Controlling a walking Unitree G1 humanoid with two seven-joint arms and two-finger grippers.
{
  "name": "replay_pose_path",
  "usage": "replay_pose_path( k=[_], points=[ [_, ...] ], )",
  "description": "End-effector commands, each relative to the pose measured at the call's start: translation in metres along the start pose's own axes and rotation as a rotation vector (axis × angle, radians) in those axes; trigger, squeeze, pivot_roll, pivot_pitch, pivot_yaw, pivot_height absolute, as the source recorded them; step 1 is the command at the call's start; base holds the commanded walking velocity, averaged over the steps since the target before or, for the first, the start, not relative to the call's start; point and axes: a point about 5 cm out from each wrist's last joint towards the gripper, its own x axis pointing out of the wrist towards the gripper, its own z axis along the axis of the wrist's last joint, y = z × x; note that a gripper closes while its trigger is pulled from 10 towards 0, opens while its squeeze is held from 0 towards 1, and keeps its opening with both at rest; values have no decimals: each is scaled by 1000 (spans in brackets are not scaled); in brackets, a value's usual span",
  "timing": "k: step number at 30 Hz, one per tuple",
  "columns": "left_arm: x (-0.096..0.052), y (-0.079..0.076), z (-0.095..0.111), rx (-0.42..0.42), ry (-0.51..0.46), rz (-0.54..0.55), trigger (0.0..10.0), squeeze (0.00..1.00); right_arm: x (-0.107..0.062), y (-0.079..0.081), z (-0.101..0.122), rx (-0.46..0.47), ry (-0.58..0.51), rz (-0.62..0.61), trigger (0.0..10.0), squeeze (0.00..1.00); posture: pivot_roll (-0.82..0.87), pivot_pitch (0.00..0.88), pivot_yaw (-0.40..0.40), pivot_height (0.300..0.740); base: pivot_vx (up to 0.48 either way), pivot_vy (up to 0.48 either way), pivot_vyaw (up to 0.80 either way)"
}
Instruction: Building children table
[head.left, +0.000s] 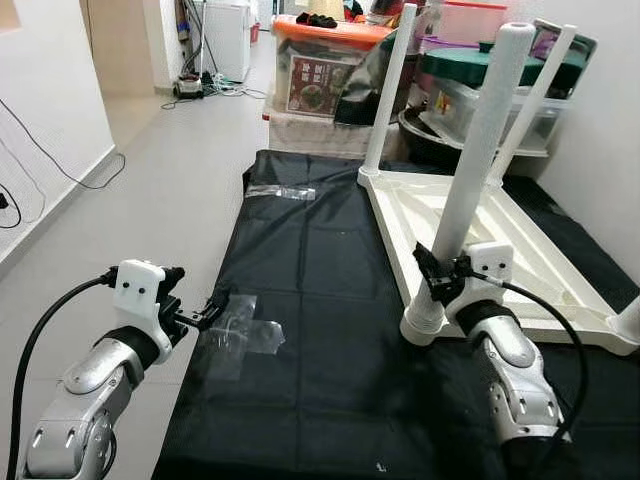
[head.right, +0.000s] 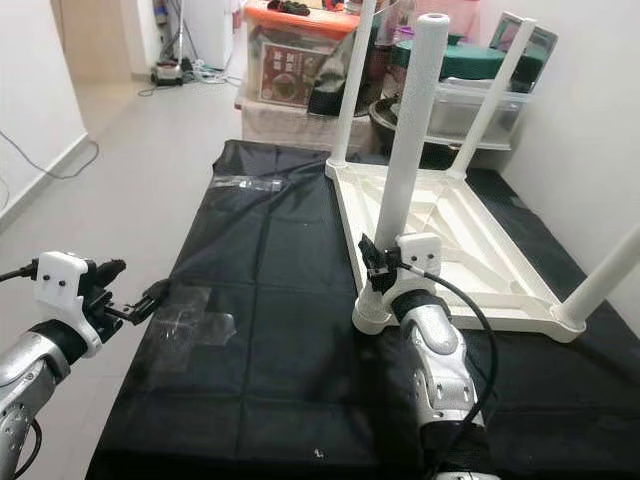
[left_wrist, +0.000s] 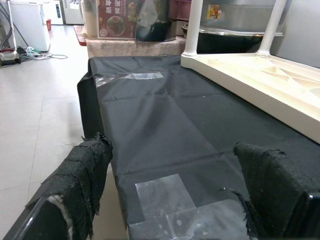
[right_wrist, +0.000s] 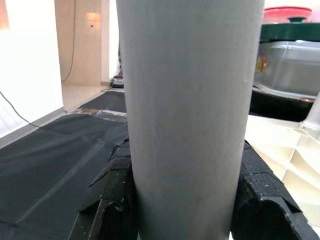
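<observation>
The cream plastic children's tabletop (head.left: 480, 235) lies upside down on the black table sheet (head.left: 320, 300), out toward one o'clock, and the build looks nearly done. Three white round legs stand in their corner sockets: the near leg (head.left: 470, 170), the far-left leg (head.left: 390, 85) and the far-right leg (head.left: 535, 90). At the near-right corner, around three o'clock, a fourth white leg (head.right: 605, 275) slants up out of its socket, so that one may not be seated properly, though I can't tell for certain. The right hand (head.left: 440, 275) is clamped on the near leg low down, just above its collar, black pads (right_wrist: 112, 200) pressed to either side. The left hand (head.left: 205, 317) hovers at nine o'clock with fingers (left_wrist: 80, 175) spread apart and nothing in them, over clear tape patches (head.left: 240, 335) on the sheet. What's left, I'd say: firm up this leg, check the slanting one, then flip the table.
</observation>
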Motion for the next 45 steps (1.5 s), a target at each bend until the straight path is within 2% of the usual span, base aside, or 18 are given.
replay_pose_path(
  k=[1,5,9,10,11,12,14,15,16,18,22,27,30,35,36,45],
  points=[
    [1,0,-1,-7,10,-11,10000,0,-8,6,-38,120,185,-9,0,0,70,0,-102,740,0,0,0],
    [1,0,-1,-6,13,-10,10000,0,-6,3,-42,151,222,-51,0,0,72,0,-102,740,0,0,0],
    [0,1,-1,-4,15,-7,10000,0,-7,-3,-48,164,272,-145,0,0,79,0,-104,740,0,0,0],
    [0,1,-1,-2,15,-6,10000,0,-8,-5,-50,163,290,-205,0,0,79,0,-104,740,0,0,0],
    [0,1,-1,-2,15,-6,10000,0,-8,-5,-50,163,290,-205,0,0,79,0,-104,740,0,0,0],
    [-1,2,-1,1,16,-6,10000,0,-10,-6,-52,157,308,-303,0,0,81,0,-105,740,0,0,0],
    [-1,2,-1,2,16,-6,10000,0,-10,-6,-52,155,310,-315,0,0,81,0,-105,740,0,0,0],
    [-1,2,-1,4,15,-5,10000,0,-15,-9,-55,152,339,-438,0,0,82,0,-105,740,0,0,0],
    [-1,2,-1,4,15,-5,10000,0,-15,-9,-55,152,339,-438,0,0,82,0,-105,740,0,0,0],
    [-1,2,-1,5,15,-5,10000,0,-17,-10,-56,146,348,-477,0,0,86,0,-108,740,0,0,0],
    [-2,2,-1,11,17,-3,10000,0,-28,-7,-51,58,403,-655,0,0,86,0,-110,740,0,0,0],
    [-1,2,-1,20,20,0,10000,0,-31,-3,-40,44,416,-767,0,0,88,0,-117,740,0,0,0],
    [0,2,-1,19,17,4,10000,0,-30,6,-36,39,417,-767,0,0,90,0,-118,740,0,0,0],
    [0,1,-2,18,20,0,10000,0,-28,10,-34,53,418,-733,0,0,85,0,-112,740,0,0,0],
    [0,1,-2,18,21,-2,10000,0,-28,10,-34,64,440,-720,10000,0,85,0,-112,740,0,0,0],
    [3,0,-2,16,20,-11,10000,0,-31,10,-26,91,448,-730,10000,0,73,0,-105,740,0,0,0]
  ],
)
